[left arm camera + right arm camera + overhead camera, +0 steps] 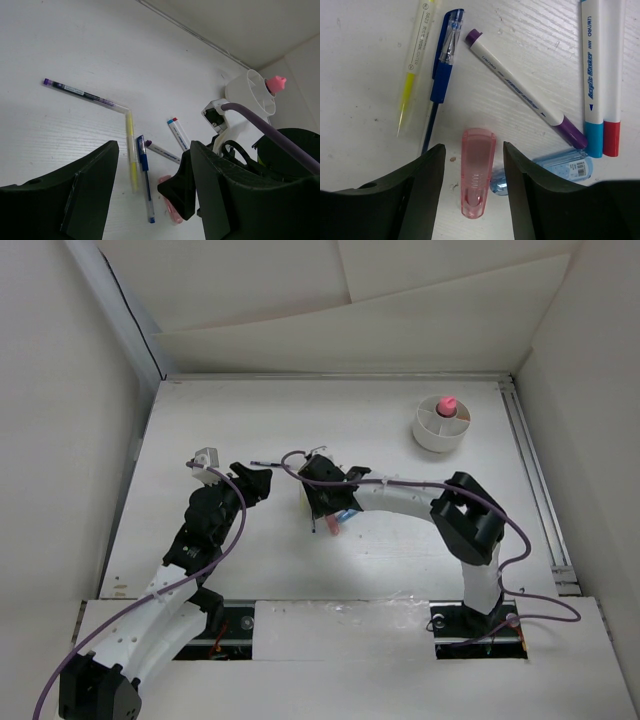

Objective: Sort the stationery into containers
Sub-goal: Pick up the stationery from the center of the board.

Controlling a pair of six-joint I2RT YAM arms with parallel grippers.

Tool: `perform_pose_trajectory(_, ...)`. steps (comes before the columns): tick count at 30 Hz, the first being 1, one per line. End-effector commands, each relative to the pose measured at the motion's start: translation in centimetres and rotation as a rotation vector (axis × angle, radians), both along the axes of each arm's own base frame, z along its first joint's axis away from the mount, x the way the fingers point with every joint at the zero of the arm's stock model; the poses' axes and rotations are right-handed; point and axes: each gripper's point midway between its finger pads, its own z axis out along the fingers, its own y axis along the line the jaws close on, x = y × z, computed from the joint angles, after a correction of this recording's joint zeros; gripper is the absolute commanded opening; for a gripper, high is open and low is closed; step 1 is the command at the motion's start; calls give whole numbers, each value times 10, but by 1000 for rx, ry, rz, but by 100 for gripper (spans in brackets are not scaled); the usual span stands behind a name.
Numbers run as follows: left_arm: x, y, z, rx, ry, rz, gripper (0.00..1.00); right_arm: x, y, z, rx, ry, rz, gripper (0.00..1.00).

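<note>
The right gripper [472,155] holds its jaws apart astride the short translucent pink plastic piece [477,172], which lies flat about midway across the bench with a pale-blue translucent piece [547,170] just beside it. To grip well, I judge it should drop straight down and close across the pink piece's narrow width without catching that neighbour. The piece belongs in the round white plastic divided tub [430,440] near the far right corner, where a pink-capped glue stick [449,404] stands. The left gripper [150,170], jaws apart and empty, hovers on the left-edge side of the pens.
</note>
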Motion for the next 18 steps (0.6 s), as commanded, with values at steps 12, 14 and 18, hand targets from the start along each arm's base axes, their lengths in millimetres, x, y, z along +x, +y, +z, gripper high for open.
perform_pose_trajectory(12, 3, -3, 33, -37, -81, -5, 56, 17, 6, -1, 22, -13, -27, 45)
perform_pose_trajectory(14, 3, -3, 33, -37, -81, -5, 56, 16, 7, -1, 27, -7, -23, 44)
perform_pose_trajectory(18, 3, -3, 33, -37, -81, -5, 56, 18, 4, -6, 19, -1, -32, 35)
